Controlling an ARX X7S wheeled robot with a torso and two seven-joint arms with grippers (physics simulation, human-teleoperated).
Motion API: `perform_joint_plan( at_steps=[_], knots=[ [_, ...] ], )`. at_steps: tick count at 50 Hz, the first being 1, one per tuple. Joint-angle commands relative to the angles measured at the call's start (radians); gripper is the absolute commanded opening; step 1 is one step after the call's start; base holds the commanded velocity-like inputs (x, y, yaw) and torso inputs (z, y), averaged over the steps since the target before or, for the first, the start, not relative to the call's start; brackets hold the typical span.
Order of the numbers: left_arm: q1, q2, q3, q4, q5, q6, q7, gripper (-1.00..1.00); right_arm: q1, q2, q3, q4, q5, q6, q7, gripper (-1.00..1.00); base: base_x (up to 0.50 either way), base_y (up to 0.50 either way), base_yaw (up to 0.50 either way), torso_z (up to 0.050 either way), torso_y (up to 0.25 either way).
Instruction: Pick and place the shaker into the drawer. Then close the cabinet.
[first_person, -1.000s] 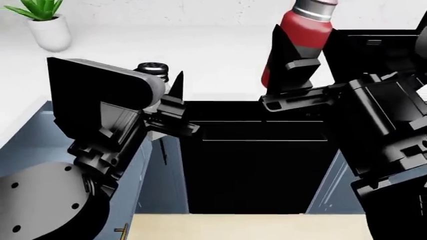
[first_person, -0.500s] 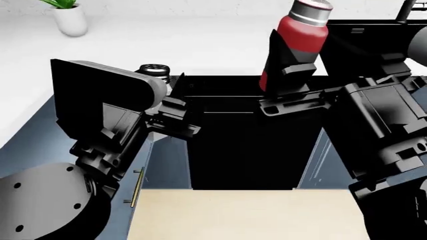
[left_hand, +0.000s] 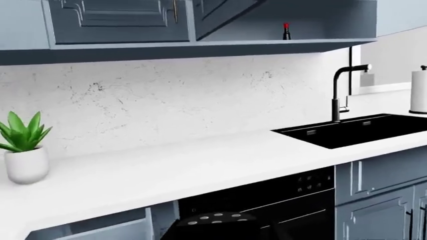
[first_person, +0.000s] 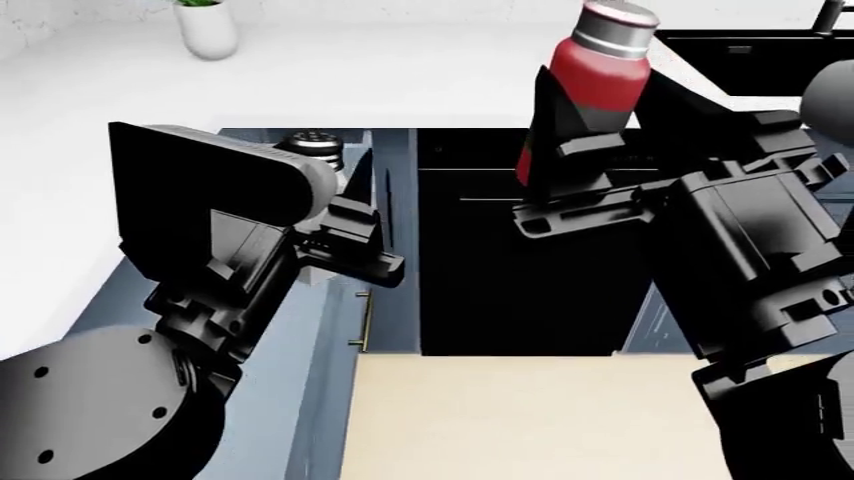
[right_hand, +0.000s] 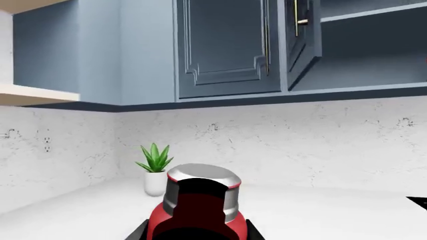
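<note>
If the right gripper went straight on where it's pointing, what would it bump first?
Probably the white wall behind the counter, though depth is unclear. The right gripper, holding the red bottle, points that way; the plant sits off to one side.

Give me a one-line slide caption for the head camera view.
Right hand holds the red bottle upright above the black oven front, white countertop behind.
</note>
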Motion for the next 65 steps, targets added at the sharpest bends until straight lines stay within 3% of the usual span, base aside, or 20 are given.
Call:
perform_joint_plan(
  at_steps=[1,12,24,30,38,51,65],
  knots=[
    [-0.002,-0.002,0.005,-0.004,0.005,0.012,-0.005,-1.0,-0.008,0.006,-0.007,-0.007,-0.027,-0.003,-0.023,-1.0,0.0,0.5,0.0,0.0,0.0],
    [0.007,-0.007,0.013,-0.008,0.015,0.024,0.003,-1.0,-0.018,0.009,-0.019,-0.002,-0.044,-0.009,-0.031,-1.0,0.05,0.49,0.0,0.001,0.0],
    [-0.02,-0.015,0.026,-0.055,0.035,0.014,-0.002,-1.0,-0.016,0.019,-0.024,0.004,-0.031,-0.02,-0.023,-1.0,0.0,0.0,0.0,0.0,0.0],
    [-0.059,-0.05,0.061,-0.219,0.078,-0.028,0.035,-1.0,-0.015,0.029,-0.033,0.001,-0.02,-0.016,-0.011,-1.0,0.0,0.0,0.0,0.0,0.0],
    [0.058,-0.089,0.117,-0.453,0.216,0.06,0.134,-1.0,-0.031,0.038,-0.027,-0.007,-0.024,-0.027,-0.019,-1.0,0.0,0.0,0.0,0.0,0.0],
    [0.001,-0.035,0.17,-0.709,0.192,0.06,0.313,-1.0,-0.052,0.043,-0.036,-0.01,-0.046,-0.036,-0.031,-1.0,0.0,0.0,0.0,0.0,0.0],
    [0.064,0.012,0.189,-0.887,0.232,0.145,0.376,-1.0,-0.065,0.054,-0.043,-0.011,-0.072,-0.045,-0.051,-1.0,0.0,0.0,0.0,0.0,0.0]
  ],
)
